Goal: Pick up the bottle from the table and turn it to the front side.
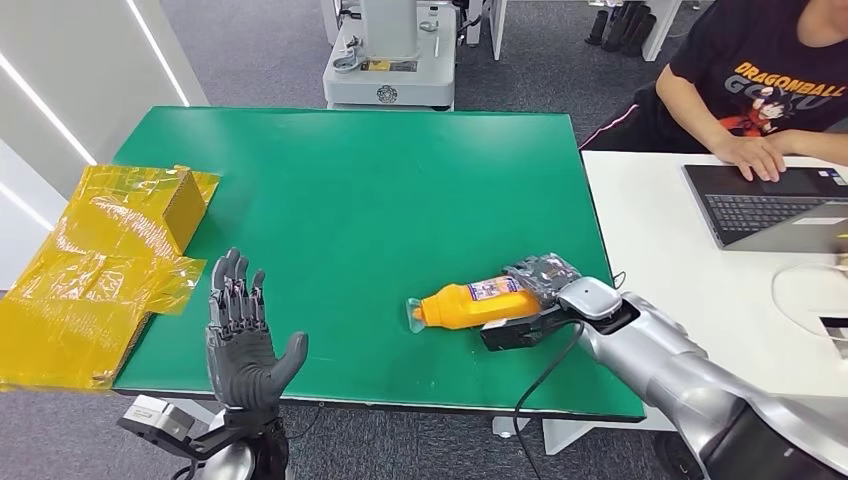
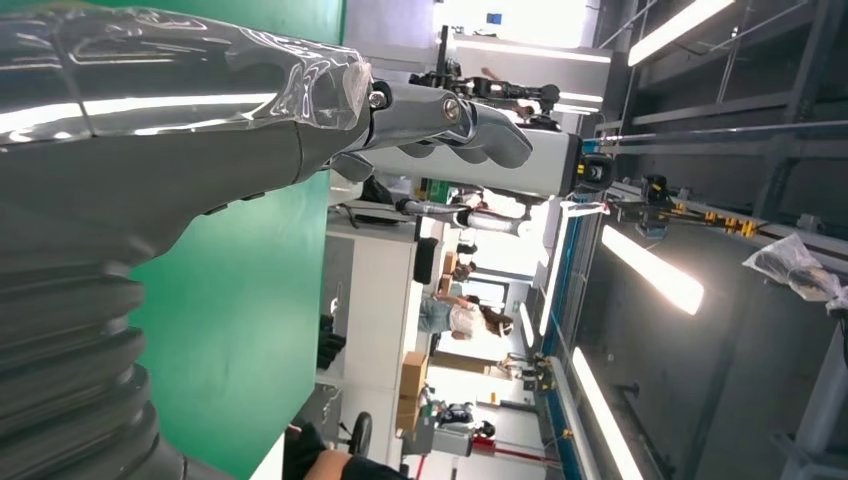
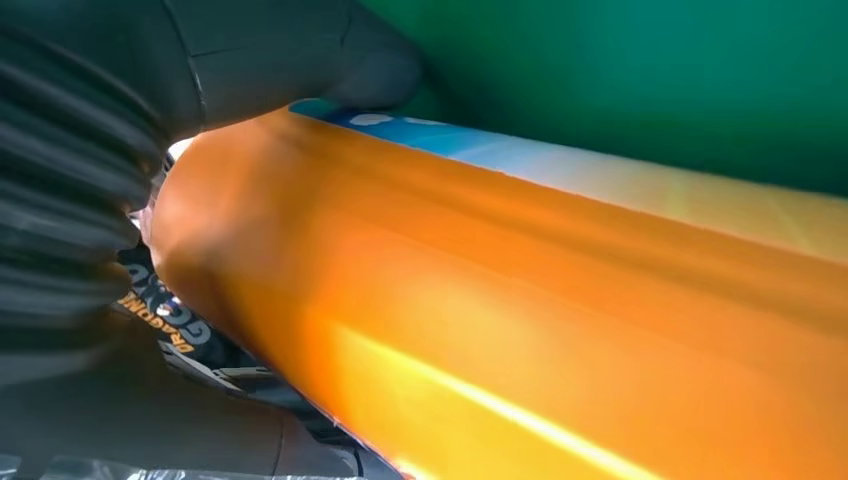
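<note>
We judge the task about midway: our right hand (image 1: 545, 290) is wrapped around the base end of the orange bottle (image 1: 470, 303), which lies on its side near the green table's (image 1: 350, 200) 4 o'clock corner, cap pointing toward 9 o'clock. Whether the bottle has left the surface we cannot tell from the head view; it looks low, at or just above the tabletop. In the right wrist view the bottle (image 3: 520, 320) sits tight against the thumb (image 3: 300, 60), so the grip seems firm. Its label faces partly upward. Still to do: lift it clear and turn it to show the front.

Our left hand (image 1: 243, 340) is raised at the table's 7 o'clock edge, palm up, fingers spread and holding nothing.
</note>
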